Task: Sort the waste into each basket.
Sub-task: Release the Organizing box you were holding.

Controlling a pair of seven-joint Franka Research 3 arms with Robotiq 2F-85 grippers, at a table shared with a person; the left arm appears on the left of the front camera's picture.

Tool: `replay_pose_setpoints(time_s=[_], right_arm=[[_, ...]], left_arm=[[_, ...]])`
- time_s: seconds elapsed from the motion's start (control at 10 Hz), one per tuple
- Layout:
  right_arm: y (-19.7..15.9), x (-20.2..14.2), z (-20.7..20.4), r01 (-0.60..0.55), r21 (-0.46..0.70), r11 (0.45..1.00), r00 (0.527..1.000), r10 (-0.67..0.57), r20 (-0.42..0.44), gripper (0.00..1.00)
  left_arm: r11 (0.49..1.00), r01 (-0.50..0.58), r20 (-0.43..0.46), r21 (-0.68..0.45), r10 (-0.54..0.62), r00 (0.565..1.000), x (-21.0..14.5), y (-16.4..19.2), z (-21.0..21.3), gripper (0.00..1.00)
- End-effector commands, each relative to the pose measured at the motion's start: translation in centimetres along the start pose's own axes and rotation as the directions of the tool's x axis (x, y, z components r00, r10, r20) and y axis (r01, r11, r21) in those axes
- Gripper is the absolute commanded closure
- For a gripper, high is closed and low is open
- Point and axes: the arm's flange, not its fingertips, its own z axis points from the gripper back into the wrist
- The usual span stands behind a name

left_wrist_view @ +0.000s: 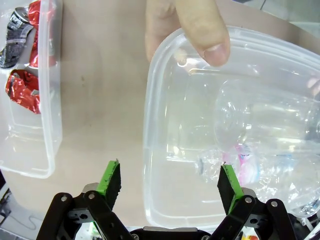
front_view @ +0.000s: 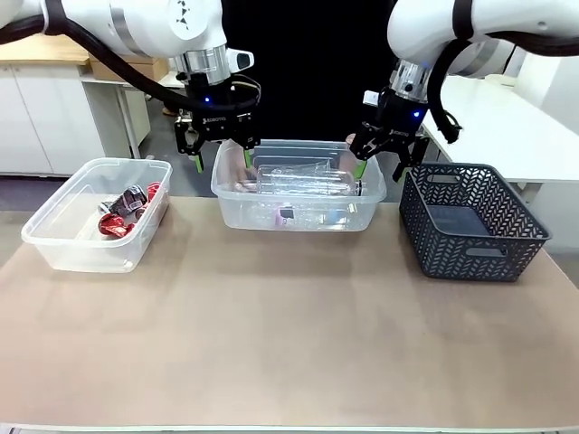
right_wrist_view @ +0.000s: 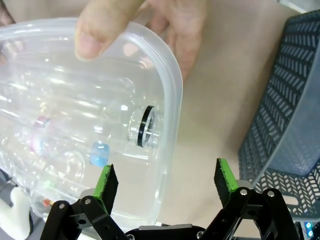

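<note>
Left hand (left_wrist_view: 170,184) astride tub rim (left_wrist_view: 150,165), blue bottle cap (right_wrist_view: 100,153) beneath right hand (right_wrist_view: 165,181)

1. Bright, even indoor light; shadows on the table (front_view: 289,344) are faint.
2. Soft glare on the clear tub (left_wrist_view: 200,125) walls.
3. Wrist views bend at the edges; near fingertips are slightly soft.

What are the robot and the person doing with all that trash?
They are sorting waste. The crushed cans lie in the left tub, and the clear bottles lie in the middle tub. A person's hands hold that tub's far rim at both ends. The left end effector and the right end effector hover open over its two ends, holding nothing. A dark lattice basket stands to the right.
</note>
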Motion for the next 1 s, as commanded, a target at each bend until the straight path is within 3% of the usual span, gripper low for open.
replay_pose_setpoints(time_s=[0.0,0.6,0.7,0.8,0.9], right_arm=[[0.0,0.1,0.3,-0.001,0.0,1.0,1.0,0.001,-0.005,0.0],[0.0,0.0,0.1,-0.001,0.0,1.0,1.0,0.001,-0.002,0.0],[0.5,-4.0,2.9,-0.058,0.036,0.998,0.993,0.054,0.104,0.0],[1.2,-9.0,6.2,-0.119,0.075,0.99,0.976,0.103,0.191,0.0],[1.9,-14.6,8.8,-0.102,0.069,0.992,0.965,0.082,0.248,0.0]], left_arm=[[1.0,-0.002,-0.001,0.001,0.002,1.0,0.2,0.1,0.3,0.0],[1.0,0.0,0.001,-0.001,0.0,1.0,0.0,0.0,0.1,0.0],[0.993,0.102,0.026,-0.062,-0.1,0.995,-1.3,-0.8,1.9,0.0],[0.988,0.126,-0.014,-0.089,-0.127,0.992,-3.7,-0.3,3.8,0.0],[0.996,0.082,-0.032,-0.046,-0.083,0.996,-7.7,0.6,5.6,0.0]])
